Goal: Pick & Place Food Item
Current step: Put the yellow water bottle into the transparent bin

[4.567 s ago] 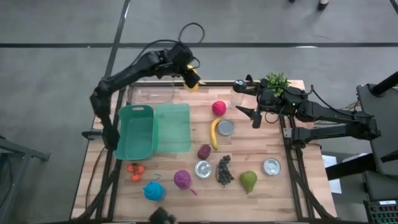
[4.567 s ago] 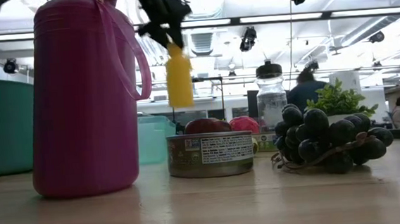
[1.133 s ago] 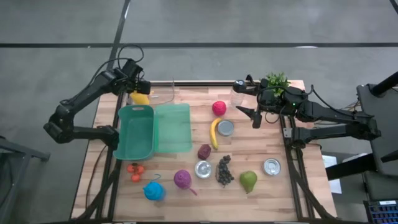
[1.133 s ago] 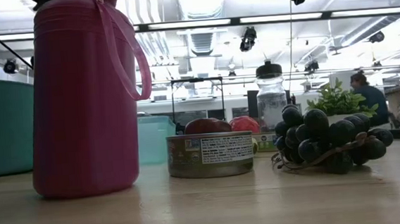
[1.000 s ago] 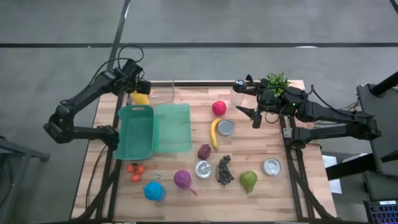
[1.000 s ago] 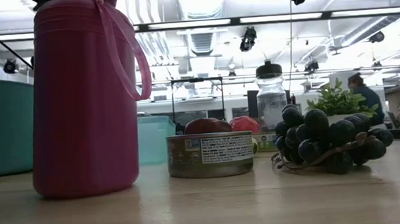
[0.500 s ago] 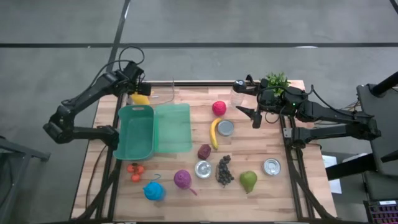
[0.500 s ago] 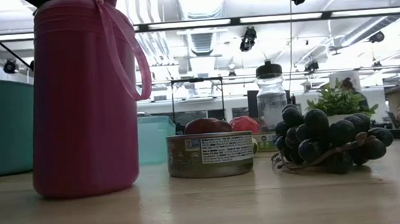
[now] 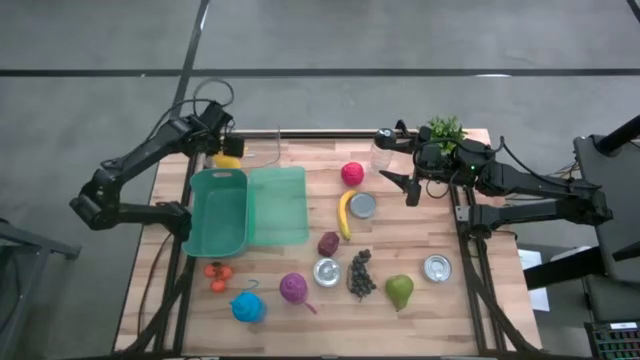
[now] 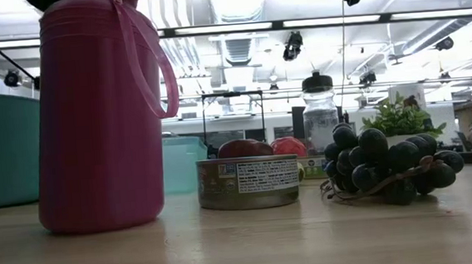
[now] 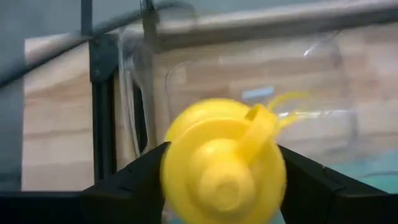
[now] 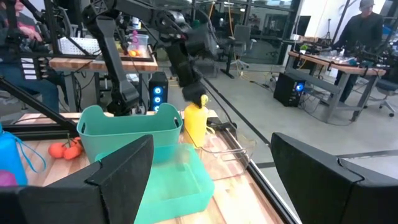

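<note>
I judge this the release step: my left end effector has its fingers loosely flanking the yellow bottle, standing at the tabletop's eleven o'clock corner beside the green bin; next, spread wider and lift clear.

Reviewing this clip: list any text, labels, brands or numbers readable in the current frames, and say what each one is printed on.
No text can be read in any view.
Tin can: a white nutrition-style panel with lines of print on its label, too small to read.
Second can, seen from above: lid only, no label visible.
Pink bottle, yellow bottle, clear jar, teal bin: no print visible.
</note>
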`<control>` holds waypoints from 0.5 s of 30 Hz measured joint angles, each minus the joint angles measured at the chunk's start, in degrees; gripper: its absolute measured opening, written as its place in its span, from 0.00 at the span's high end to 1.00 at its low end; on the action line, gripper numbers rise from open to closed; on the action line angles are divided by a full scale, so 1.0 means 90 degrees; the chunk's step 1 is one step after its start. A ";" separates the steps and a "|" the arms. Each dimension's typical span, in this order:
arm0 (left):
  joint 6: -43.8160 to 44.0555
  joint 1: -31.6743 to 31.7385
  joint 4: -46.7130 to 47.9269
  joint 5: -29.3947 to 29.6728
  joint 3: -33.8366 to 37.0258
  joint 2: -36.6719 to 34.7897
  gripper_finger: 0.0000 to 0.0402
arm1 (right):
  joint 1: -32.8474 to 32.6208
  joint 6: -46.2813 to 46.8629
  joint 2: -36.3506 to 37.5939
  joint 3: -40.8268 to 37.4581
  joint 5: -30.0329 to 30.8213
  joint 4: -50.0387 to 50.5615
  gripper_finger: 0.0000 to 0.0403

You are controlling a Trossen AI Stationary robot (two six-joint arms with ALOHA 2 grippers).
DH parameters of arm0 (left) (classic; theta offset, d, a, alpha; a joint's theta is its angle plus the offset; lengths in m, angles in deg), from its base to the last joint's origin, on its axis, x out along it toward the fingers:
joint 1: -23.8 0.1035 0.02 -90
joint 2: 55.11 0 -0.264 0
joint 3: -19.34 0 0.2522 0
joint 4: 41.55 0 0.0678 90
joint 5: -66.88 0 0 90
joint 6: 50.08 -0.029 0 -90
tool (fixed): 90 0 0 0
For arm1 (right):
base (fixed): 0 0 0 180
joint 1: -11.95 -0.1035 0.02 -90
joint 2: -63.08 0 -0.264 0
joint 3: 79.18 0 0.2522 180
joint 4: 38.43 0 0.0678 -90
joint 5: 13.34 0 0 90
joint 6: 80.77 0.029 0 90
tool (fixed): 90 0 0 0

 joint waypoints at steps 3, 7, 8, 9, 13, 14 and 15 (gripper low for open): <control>-0.0002 0.0000 -0.0074 -0.0028 -0.0033 -0.0046 0.31 | 0.0001 0.0000 0.0002 0.0000 0.0002 0.0000 0.20; -0.0004 0.0005 -0.0066 -0.0035 -0.0030 -0.0033 0.28 | 0.0000 0.0000 0.0000 0.0000 0.0002 0.0000 0.20; -0.0004 0.0005 -0.0068 -0.0037 -0.0034 -0.0040 0.28 | 0.0000 0.0000 0.0001 0.0000 0.0001 0.0000 0.20; -0.0004 0.0005 -0.0070 -0.0053 -0.0034 -0.0036 0.28 | 0.0001 0.0000 0.0000 0.0000 0.0000 -0.0001 0.20; -0.0004 0.0005 -0.0077 -0.0060 -0.0034 -0.0052 0.28 | 0.0001 0.0002 0.0002 0.0000 0.0000 0.0000 0.20; -0.0004 0.0005 -0.0088 -0.0059 -0.0036 -0.0052 0.28 | 0.0000 0.0001 0.0001 0.0000 0.0000 0.0000 0.20; -0.0004 0.0005 -0.0094 -0.0062 -0.0036 -0.0052 0.28 | -0.0001 0.0000 0.0002 0.0000 0.0000 0.0000 0.20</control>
